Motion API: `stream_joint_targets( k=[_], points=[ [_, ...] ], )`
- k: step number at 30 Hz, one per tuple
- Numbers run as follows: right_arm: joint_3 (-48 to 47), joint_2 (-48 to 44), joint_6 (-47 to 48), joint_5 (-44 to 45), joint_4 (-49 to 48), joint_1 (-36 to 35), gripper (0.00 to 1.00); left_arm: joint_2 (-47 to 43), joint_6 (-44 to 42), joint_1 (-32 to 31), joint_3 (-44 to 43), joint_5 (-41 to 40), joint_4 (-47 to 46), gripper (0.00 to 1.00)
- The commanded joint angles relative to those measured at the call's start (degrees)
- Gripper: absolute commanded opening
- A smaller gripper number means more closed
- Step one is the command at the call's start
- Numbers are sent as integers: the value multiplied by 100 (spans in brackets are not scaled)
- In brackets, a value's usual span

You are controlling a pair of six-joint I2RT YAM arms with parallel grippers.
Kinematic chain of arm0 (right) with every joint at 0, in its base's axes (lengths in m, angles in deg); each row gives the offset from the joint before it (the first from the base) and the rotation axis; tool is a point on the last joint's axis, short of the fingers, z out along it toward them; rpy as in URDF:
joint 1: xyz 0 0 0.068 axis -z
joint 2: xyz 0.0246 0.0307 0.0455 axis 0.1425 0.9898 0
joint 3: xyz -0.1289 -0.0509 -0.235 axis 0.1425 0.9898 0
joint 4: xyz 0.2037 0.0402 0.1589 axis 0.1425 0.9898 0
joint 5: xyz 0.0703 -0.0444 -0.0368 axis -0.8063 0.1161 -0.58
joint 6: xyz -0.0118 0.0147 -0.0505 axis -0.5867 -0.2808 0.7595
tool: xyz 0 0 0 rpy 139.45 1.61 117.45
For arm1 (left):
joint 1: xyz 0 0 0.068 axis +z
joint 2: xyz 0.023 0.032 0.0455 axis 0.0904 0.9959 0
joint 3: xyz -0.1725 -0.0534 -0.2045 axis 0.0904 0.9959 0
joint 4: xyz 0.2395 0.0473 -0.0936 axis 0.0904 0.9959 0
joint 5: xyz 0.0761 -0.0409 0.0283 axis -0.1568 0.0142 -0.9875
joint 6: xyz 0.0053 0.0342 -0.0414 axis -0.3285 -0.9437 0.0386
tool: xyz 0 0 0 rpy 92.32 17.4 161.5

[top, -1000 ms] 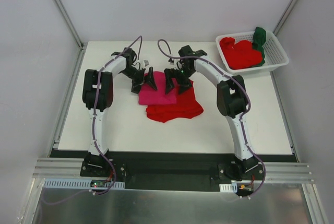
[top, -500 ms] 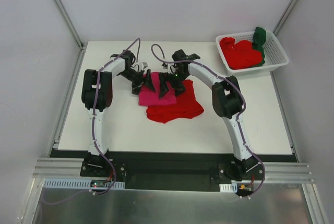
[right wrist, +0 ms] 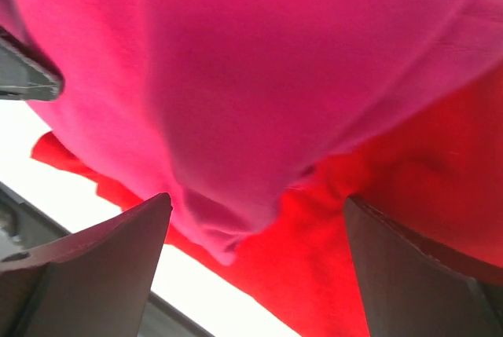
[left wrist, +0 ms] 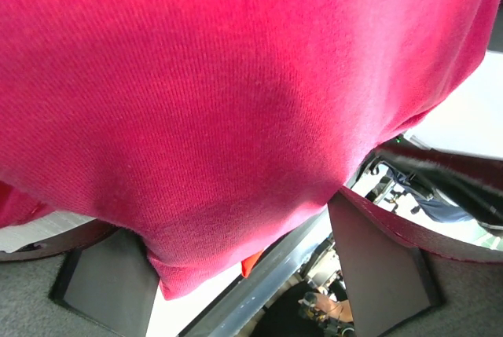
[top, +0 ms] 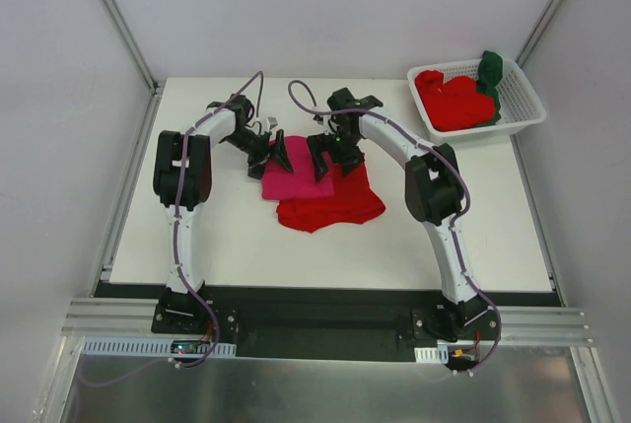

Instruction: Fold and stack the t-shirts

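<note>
Bare table [top: 212, 236] at front and left (1 basket [top: 523, 117] blocks the far-right corner).

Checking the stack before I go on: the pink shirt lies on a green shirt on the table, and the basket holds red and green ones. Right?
Not quite. The pink shirt lies on a red shirt, not a green one; the top view shows it. The basket does hold red shirts and a green shirt.
</note>
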Motion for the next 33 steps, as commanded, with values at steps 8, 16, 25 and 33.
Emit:
stream_joint_targets(
  k=[8,16,25,33],
  points=[
    [-327,8,-88,139,-177,46,95,-281,-106,62,98,41,111,79],
    [-407,289,-317,-442,-370,19,94,-343,-115,62,212,94,111,80],
    [-213,351,-615,-1311,-616,37,90,-282,-114,62,133,102,120,80],
    [-354,351,-800,-1769,-792,46,86,-185,-53,54,1,409,111,80]
  ],
)
